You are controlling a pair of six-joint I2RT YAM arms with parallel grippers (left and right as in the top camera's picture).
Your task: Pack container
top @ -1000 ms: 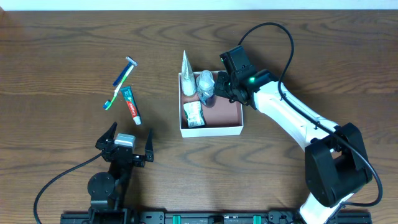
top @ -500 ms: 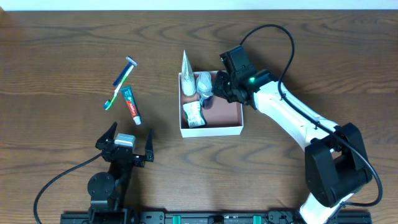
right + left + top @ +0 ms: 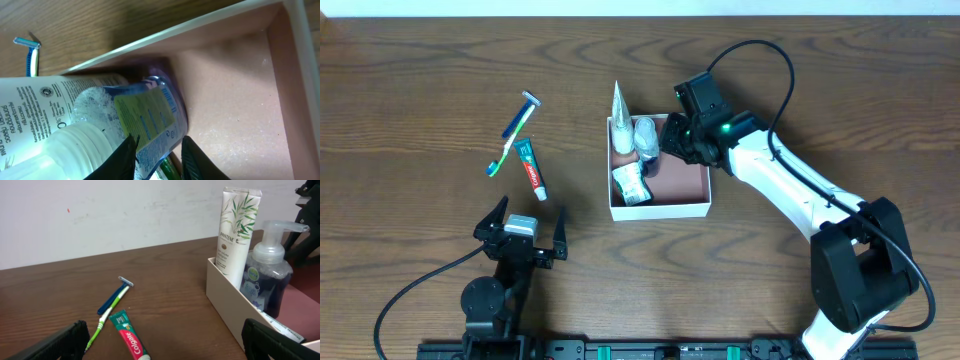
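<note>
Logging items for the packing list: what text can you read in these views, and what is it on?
"PANTENE": tall white tube standing in the container.
"Colgate": toothpaste tube on the table.
Labels on the pump bottle and the tall tube's fine print: too blurred to read.

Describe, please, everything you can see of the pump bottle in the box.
The pump bottle is clear plastic holding dark blue liquid, with a pale pump head on top and a round green label. It stands upright inside the container, close beside the Pantene tube. The right gripper is beside its body, not holding it.
</note>
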